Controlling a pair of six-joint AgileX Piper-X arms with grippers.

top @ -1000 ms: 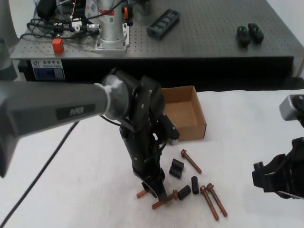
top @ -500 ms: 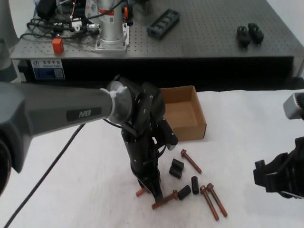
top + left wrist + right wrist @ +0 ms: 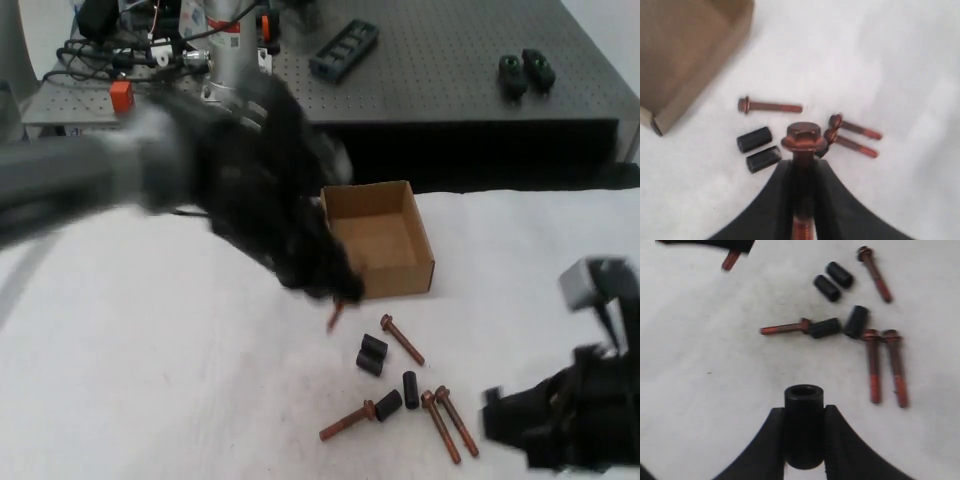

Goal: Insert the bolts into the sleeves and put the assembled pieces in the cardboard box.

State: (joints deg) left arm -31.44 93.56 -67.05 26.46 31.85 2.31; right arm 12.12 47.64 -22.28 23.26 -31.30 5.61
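Now your left gripper (image 3: 802, 172) pinches a bolt (image 3: 801, 137) by its shank, near the cardboard box (image 3: 398, 278); your right gripper (image 3: 804, 415) clamps a black sleeve (image 3: 804, 396), near loose bolts (image 3: 872, 365) and sleeves (image 3: 832, 282) lying on the white cloth (image 3: 150, 380).

Wide bare white cloth (image 3: 130, 380) on the left, plenty of room to pass there. The left arm (image 3: 230, 170) hangs low across the left near corner of the cardboard box (image 3: 398, 278). The left gripper (image 3: 801, 170) is clamped on a held bolt (image 3: 335, 315) just off that corner, so that side is blocked. The box's mouth is open from the right and the front. Only a thin strip of cloth separates its front wall from the scatter:

- a lone bolt (image 3: 402, 339)
- two sleeves (image 3: 371, 354) side by side
- a bolt-and-sleeve pair (image 3: 355, 417)
- a single sleeve (image 3: 410, 389)
- twin bolts (image 3: 448, 422)

The right gripper (image 3: 804, 412), closed on a black sleeve (image 3: 804, 425), sits low at the near right, with open cloth between it and the scatter. Behind the box rises the dark edge of the metal table (image 3: 450, 150).
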